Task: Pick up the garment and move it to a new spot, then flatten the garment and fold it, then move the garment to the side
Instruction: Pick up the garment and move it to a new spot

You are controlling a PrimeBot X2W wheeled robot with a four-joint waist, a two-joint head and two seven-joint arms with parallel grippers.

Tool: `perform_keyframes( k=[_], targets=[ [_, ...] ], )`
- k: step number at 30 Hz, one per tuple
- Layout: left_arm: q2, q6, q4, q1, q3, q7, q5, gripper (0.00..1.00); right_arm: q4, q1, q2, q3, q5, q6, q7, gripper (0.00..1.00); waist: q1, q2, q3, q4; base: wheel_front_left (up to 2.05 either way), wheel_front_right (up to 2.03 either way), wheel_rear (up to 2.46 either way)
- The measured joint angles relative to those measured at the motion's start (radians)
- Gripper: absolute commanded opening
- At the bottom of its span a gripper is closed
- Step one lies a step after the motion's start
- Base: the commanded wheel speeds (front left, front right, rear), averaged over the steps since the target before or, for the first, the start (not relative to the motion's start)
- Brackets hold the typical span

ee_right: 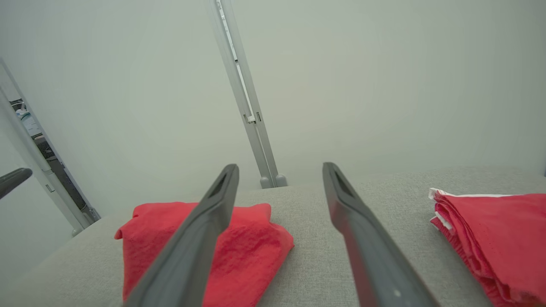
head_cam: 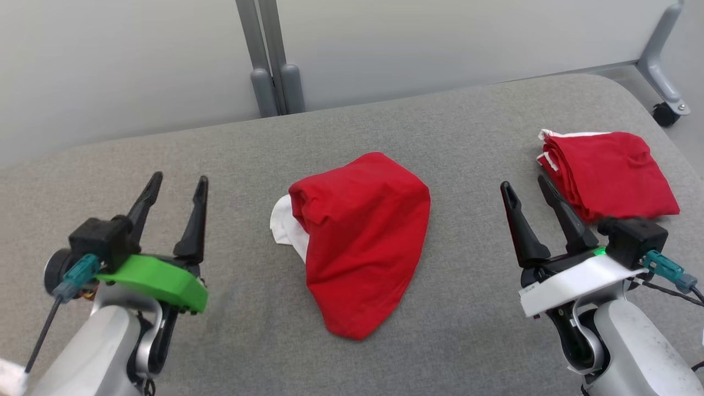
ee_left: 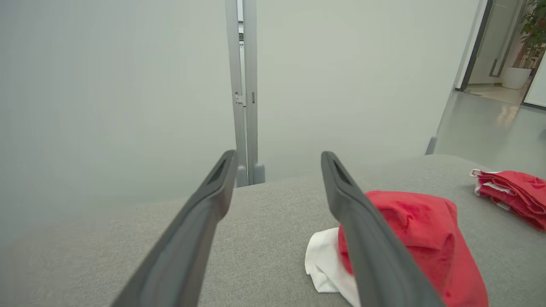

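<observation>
Garment heaped on bench, well left of folded pile, long axis running near-to-far. Lies between left pincer, far left of pile, and right pincer, just beside pile; both spread apart, empty, about equally near.

Grey fabric-covered tabletop, rounded at the far right corner. A folded red-and-white pile sits on its right side. Behind it are pale partition panels joined by twin grey posts, with a black caster far right and a potted plant beyond.
</observation>
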Motion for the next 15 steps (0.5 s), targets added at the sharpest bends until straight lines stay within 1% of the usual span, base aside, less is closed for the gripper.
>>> perform_keyframes(
  k=[2, 5, 7, 9, 11, 12, 15],
  targets=[
    [0.022, 0.042, -0.050, 0.064, 0.048, -0.008, 0.002, 1.00, -0.006, 0.009, 0.000, -0.002, 0.006, 0.000, 0.000, 1.00, 0.0000, 0.0000, -0.010, 0.011, 0.00, 0.00, 0.00],
    [0.044, 0.081, -0.104, 0.166, 0.120, -0.011, 0.002, 1.00, -0.009, 0.031, 0.001, -0.014, 0.000, 0.000, 0.000, 1.00, 0.0000, 0.0000, -0.024, 0.021, 0.00, 0.00, 0.00],
    [0.042, 0.101, -0.149, 0.231, 0.177, -0.012, 0.018, 1.00, -0.017, 0.046, 0.007, -0.037, -0.015, 0.000, 0.000, 1.00, 0.0000, 0.0000, -0.031, 0.024, 0.00, 0.00, 0.00],
    [0.022, 0.119, -0.198, 0.301, 0.240, -0.013, 0.038, 1.00, -0.024, 0.069, 0.015, -0.054, -0.038, 0.000, 0.000, 1.00, 0.0000, 0.0000, -0.035, 0.027, 0.00, 0.00, 0.00],
    [-0.007, 0.124, -0.224, 0.367, 0.287, -0.013, 0.066, 1.00, -0.021, 0.096, 0.017, -0.056, -0.053, 0.000, 0.000, 1.00, 0.0000, 0.0000, -0.034, 0.027, 0.00, 0.00, 0.00],
    [-0.062, 0.117, -0.253, 0.434, 0.347, -0.013, 0.092, 1.00, -0.016, 0.119, 0.023, -0.059, -0.060, 0.000, 0.000, 1.00, 0.0000, 0.0000, -0.029, 0.028, 0.00, 0.00, 0.00],
    [-0.104, 0.084, -0.262, 0.466, 0.364, -0.013, 0.125, 1.00, -0.015, 0.121, 0.023, -0.063, -0.065, 0.000, 0.000, 1.00, 0.0000, 0.0000, -0.022, 0.030, 0.00, 0.00, 0.00]
  ],
)
